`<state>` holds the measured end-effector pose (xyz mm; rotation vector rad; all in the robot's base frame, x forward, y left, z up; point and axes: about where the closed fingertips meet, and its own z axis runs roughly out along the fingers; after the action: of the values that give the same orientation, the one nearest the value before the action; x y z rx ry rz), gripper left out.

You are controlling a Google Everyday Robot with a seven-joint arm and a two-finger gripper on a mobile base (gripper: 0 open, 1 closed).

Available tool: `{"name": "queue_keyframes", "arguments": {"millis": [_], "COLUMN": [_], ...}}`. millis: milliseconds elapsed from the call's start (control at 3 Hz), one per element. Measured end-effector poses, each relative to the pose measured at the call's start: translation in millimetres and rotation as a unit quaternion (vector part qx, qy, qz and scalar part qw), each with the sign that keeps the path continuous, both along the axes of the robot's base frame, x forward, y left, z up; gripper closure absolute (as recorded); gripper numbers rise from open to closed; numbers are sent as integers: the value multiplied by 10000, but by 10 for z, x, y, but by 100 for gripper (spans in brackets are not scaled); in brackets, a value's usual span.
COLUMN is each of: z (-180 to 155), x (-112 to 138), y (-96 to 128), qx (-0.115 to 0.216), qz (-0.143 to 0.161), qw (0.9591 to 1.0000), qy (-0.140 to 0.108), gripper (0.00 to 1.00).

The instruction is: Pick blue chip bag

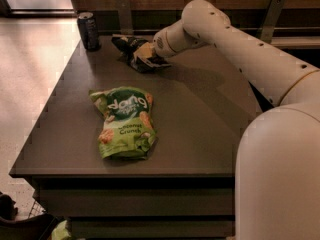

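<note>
Arm [250, 54]: the biggest thing in view. It comes in from about 4 o'clock and stretches across to the far edge, most likely because the target lies at the back of the table, away from the robot. Its lower body fills the near-right corner and is cut off by the frame.
Table [200, 124]: a dark, flat top carrying all three items. Its right side is hidden behind the arm, and the floor shows beyond its left edge.
Green bag [125, 121]: lies flat just off centre toward 7 o'clock, well apart from the gripper. It is a bystander here, lying clear of the reach.
Blue chip bag [127, 44]: the task's thing, at roughly 12 o'clock near the far edge, dark and crumpled with pale markings. Its right part is covered by the gripper. I cannot tell whether it rests on the table or is raised a little off it.
Gripper [147, 56]: right on the blue chip bag at 12 o'clock, wrist angled down from the right, a fitting pose for taking hold of it. Whether it is spread or clamped on the bag cannot be told, as the tip merges with the crumpled foil.
Can [89, 31]: upright at 10 o'clock on the far left corner, near the blue chip bag but not touching it. Its label is too dark to read.
</note>
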<state>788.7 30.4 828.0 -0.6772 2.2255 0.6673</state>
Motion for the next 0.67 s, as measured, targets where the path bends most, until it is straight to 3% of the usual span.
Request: {"name": "queue_keyframes", "arguments": {"millis": [667], "z": [14], "x": [-1], "y": [8], "qx": [8], "qz": [17], "qw": [10000], "qy": [4], "gripper": [100]}}
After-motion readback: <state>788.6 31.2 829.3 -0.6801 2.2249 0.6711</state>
